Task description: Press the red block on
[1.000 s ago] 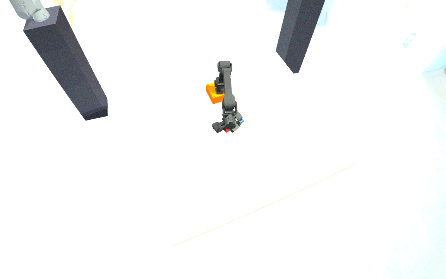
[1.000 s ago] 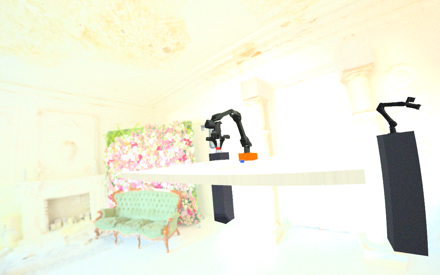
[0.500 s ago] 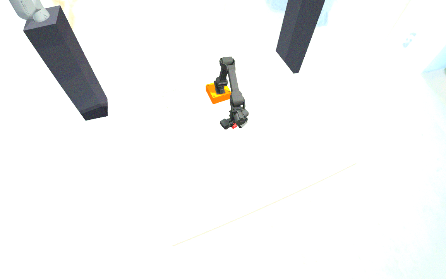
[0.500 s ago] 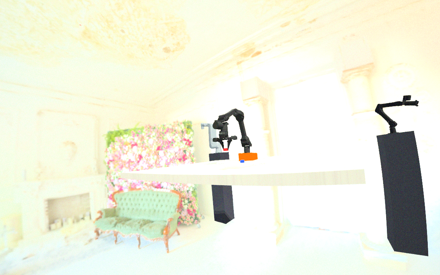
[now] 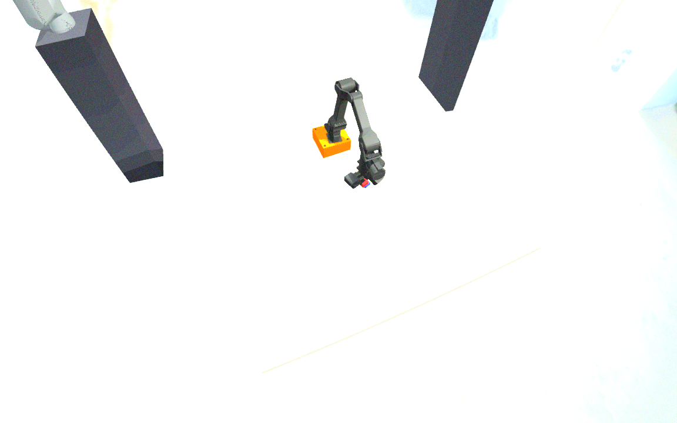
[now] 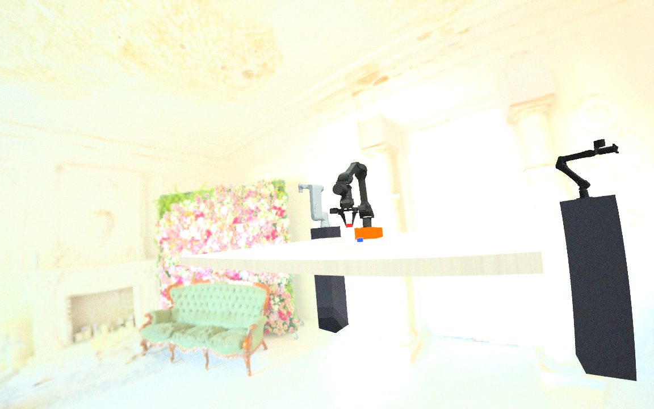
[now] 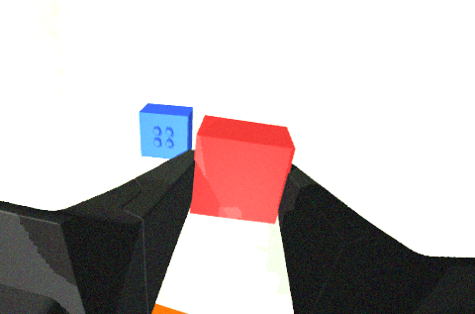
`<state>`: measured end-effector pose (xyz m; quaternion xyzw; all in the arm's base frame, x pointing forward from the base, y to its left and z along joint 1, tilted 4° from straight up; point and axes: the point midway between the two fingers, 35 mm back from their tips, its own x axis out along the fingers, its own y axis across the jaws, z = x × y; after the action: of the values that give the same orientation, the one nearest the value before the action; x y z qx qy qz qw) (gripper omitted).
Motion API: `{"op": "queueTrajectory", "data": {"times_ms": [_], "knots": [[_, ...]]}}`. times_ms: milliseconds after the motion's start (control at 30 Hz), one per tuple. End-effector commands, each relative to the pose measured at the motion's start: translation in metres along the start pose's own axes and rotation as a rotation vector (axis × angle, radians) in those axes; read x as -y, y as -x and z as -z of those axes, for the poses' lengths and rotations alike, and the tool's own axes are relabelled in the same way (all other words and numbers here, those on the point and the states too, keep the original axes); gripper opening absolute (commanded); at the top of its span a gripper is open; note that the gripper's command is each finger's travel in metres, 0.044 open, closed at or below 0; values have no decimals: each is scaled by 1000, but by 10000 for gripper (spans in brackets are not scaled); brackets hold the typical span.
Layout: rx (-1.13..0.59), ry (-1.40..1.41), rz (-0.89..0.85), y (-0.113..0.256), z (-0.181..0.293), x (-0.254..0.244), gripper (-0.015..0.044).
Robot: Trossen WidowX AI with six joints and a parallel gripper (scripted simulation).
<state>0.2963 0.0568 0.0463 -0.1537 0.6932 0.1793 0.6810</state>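
Observation:
My gripper (image 7: 239,166) (image 6: 349,224) is shut on the red block (image 7: 239,177) (image 6: 349,225) (image 5: 364,182) and holds it in the air above the table. The blue block (image 7: 163,136) (image 6: 360,239) (image 5: 367,185) stands on the table, with studs on its top face. In the wrist view it lies to the left of the red block and a little further up, beyond the left finger. In the exterior view the red block is higher and slightly left of it. In the top view the red block and the fingers hide most of the blue block.
The arm's orange base (image 5: 333,148) (image 6: 368,233) stands behind the blocks. Dark pillars (image 5: 104,100) (image 6: 598,284) stand beyond the white table (image 6: 370,267). Other arms (image 6: 575,155) (image 6: 315,203) stand on pillars away from the blocks.

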Motion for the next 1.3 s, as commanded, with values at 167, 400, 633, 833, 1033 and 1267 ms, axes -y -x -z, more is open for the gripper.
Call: {"op": "queueTrajectory", "data": {"times_ms": [167,400,633,833,1033,1267], "knots": [[-1,40,-9,-16,20,-38,0],[-2,57,-11,-23,28,-50,0],[-2,57,-11,-44,27,-49,0],[-2,57,-11,-50,27,-49,0],[-2,57,-11,-59,27,-49,0],[-2,57,-11,-59,27,-49,0]]}}
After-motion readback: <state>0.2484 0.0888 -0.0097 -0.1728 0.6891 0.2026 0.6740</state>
